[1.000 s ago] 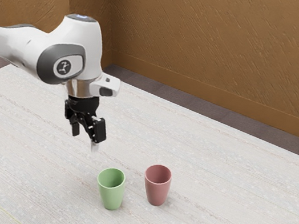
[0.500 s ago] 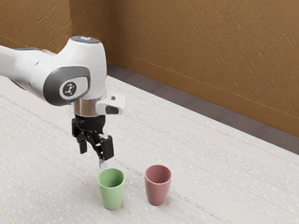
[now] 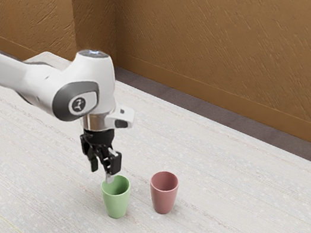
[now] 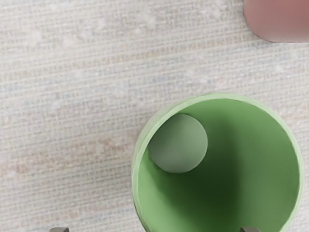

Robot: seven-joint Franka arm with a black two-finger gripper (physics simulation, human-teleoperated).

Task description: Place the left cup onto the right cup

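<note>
The green cup [image 3: 115, 199] stands upright on the table, to the exterior view's left of the pink cup [image 3: 163, 192]. My gripper [image 3: 107, 174] hangs open right at the green cup's near-left rim, its tips level with the rim. In the wrist view the green cup [image 4: 227, 193] lies directly under my hand and its inside is bare. One fingertip [image 4: 58, 229] sits outside the cup wall and the other is over the cup's inside, so they straddle the wall without touching it. A corner of the pink cup [image 4: 277, 19] shows beyond the green one.
The pale woven-looking table [image 3: 242, 174] stretches wide around both cups. A brown wall [image 3: 229, 39] and a strip of dark floor run behind the table's far edge. The cups stand about a cup's width apart.
My arm has moved down and toward the exterior view's right, bringing the gripper from above and left of the green cup to its rim. Both cups have stayed put.
</note>
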